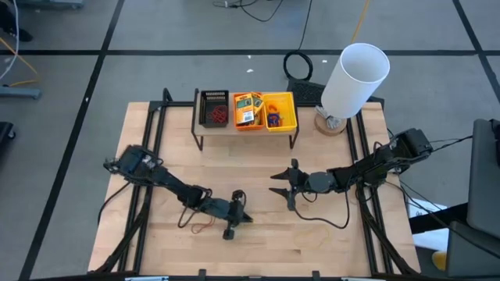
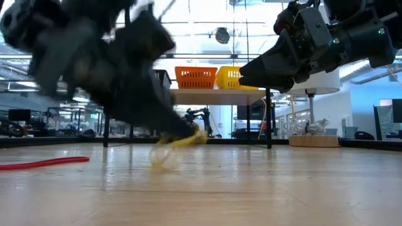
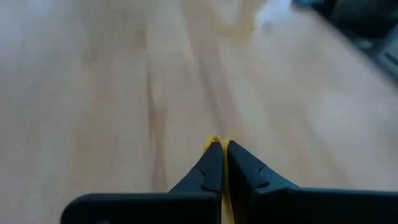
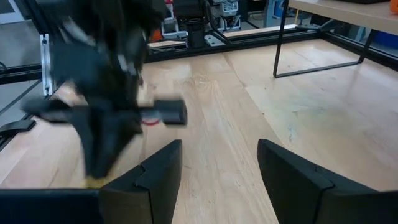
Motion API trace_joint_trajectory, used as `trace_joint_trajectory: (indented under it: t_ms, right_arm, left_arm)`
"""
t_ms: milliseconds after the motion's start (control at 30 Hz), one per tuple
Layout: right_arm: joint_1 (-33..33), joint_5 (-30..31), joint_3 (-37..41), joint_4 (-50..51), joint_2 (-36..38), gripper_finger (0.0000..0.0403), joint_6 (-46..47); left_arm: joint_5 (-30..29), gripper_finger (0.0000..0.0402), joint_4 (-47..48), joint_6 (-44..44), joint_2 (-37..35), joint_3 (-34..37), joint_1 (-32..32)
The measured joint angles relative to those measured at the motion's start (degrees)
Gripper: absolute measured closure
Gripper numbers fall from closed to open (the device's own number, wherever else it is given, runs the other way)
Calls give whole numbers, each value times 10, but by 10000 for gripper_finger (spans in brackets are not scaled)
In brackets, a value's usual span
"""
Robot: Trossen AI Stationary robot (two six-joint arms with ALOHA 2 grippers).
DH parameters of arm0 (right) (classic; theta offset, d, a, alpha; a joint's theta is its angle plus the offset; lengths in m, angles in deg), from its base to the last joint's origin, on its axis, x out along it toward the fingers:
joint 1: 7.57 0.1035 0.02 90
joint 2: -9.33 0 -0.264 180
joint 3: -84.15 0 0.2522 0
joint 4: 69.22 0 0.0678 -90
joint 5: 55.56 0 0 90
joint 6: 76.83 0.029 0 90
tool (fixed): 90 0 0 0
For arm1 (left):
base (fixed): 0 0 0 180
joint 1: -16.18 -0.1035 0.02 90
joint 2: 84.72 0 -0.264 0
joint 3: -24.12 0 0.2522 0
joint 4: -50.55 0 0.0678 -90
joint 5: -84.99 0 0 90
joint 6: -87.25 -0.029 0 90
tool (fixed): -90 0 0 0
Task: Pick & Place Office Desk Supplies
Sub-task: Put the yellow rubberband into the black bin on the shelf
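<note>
We observe the left gripper (image 3: 219,146) clamped on a yellow rubber band (image 2: 173,145) at the desk (image 1: 328,250), while the right gripper (image 4: 214,168) hovers agape, empty.

In the low view the left gripper (image 2: 188,135) is a dark smear, and the yellow rubber band (image 2: 168,149) caught in its closed jaws blurs into a pale streak, its loop shape unreadable. The left wrist view shows only a yellow sliver between the fingertips (image 3: 213,157), the rest hidden. The contents of the black bin (image 1: 215,109) are too small to tell.
</note>
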Motion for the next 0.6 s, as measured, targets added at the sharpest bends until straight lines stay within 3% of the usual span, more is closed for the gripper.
trace_joint_trajectory:
  t_ms: [267, 600]
  right_arm:
    - [0, 1, 0, 4, 0, 204, 0]
    - [0, 1, 0, 6, 0, 204, -1]
  left_arm:
    - [-42, 401, 48, -42, -142, -1, 0]
    - [-220, 401, 154, -183, -310, -1, -7]
